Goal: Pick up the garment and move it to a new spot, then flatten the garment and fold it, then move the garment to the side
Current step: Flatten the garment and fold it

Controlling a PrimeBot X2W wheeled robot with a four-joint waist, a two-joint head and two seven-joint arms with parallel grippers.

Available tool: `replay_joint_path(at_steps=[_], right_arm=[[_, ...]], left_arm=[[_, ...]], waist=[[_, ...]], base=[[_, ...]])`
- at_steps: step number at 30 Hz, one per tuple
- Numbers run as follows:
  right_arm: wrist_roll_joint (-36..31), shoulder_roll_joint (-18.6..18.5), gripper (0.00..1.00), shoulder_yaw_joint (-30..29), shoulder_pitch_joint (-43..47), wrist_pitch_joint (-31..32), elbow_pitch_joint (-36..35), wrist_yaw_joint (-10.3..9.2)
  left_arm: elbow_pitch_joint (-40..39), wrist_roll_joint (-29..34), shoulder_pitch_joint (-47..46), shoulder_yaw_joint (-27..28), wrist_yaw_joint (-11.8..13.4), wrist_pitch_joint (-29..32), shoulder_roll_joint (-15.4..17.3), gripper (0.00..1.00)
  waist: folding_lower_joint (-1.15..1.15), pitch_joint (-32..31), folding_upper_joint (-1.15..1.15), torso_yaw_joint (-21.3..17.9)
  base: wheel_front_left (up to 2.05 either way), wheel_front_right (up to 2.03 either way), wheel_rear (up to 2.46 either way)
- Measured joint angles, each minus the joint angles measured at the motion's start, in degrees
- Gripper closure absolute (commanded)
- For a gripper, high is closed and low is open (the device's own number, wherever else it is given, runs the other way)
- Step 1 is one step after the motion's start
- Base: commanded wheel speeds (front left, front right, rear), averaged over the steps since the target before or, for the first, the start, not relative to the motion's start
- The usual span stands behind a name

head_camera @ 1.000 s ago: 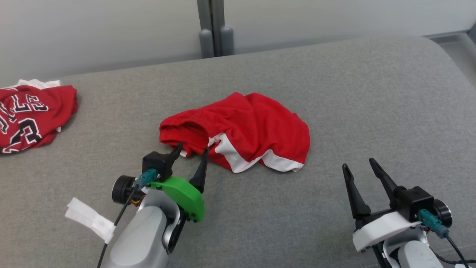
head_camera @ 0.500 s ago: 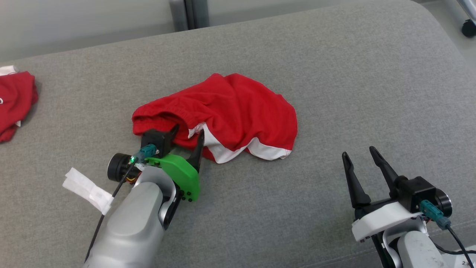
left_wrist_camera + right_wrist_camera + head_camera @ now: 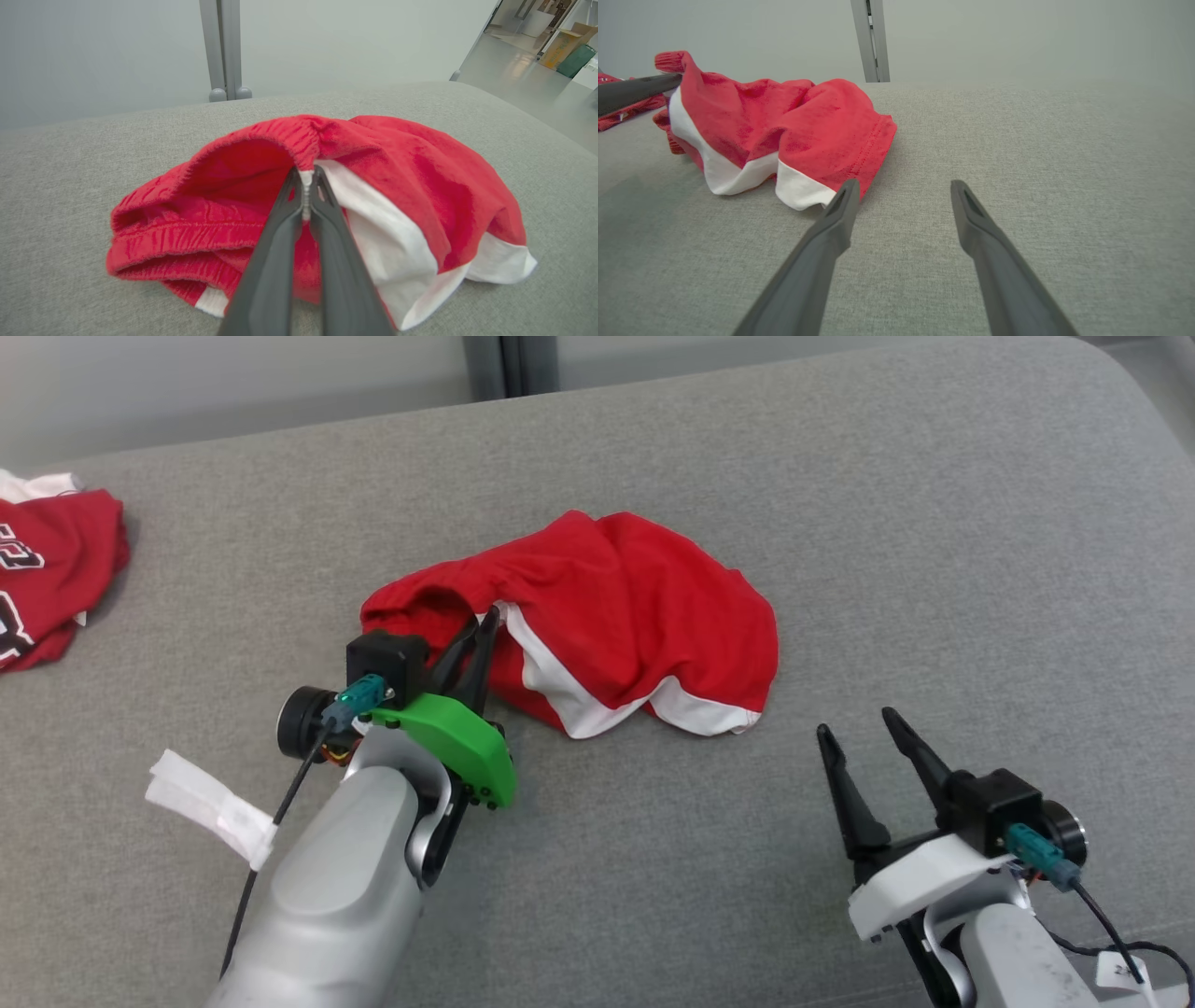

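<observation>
The left gripper (image 3: 484, 618) is clenched on the shorts (image 3: 653, 607). Its jaws are pressed together on the waistband (image 3: 261, 135), right where the red elastic meets a white side stripe, and a sliver of white cloth shows pinched between them. That looks a sensible place to take hold: the gathered band is the thickest, firmest edge on the garment, so it should slip less than the thin cloth would. The pinched spot stands up in a small peak, while the rest lies heaped near the middle of the worktop (image 3: 934, 523), just ahead of that gripper.

The right gripper (image 3: 854, 721) has its jaws spread and holds nothing. It is low over the worktop, near the white-trimmed leg hem (image 3: 798, 191) but not touching it. I take it to be moving in toward that hem, where a second corner will need holding.

The shorts are soft, limp sports cloth, red with broad white bands, rumpled into loose folds. The waistband is ribbed and puckered, and gapes open like a mouth. The worktop is covered in grey woven fabric with a rounded corner, and it looks padded. A red jersey (image 3: 47, 579) with lettering lies at its far left edge, well apart.
</observation>
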Motion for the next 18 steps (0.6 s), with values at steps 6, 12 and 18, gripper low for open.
replay_joint_path(at_steps=[6, 12, 18], right_arm=[[1.0, 0.1, 0.0, 4.6, -4.5, 0.0, 10.0, 0.0], [1.6, 0.0, 0.0, 6.3, -9.1, 0.0, 16.2, 0.0], [1.6, 0.0, 0.0, 7.7, -12.2, 0.0, 20.3, 0.0]], left_arm=[[-4.9, 2.1, 3.3, 1.7, 0.0, -0.1, -0.4, 1.0], [-7.8, 3.7, 4.4, 2.2, 0.0, -0.1, -0.8, 1.0], [-9.8, 4.5, 4.8, 2.6, 0.0, -0.1, -1.1, 1.0]], waist=[[0.0, 0.5, 0.0, 2.4], [0.0, 1.3, 0.0, 4.4], [0.0, 2.8, 0.0, 5.2]], base=[[0.0, 0.0, 0.0], [0.0, 0.0, 0.0], [0.0, 0.0, 0.0]])
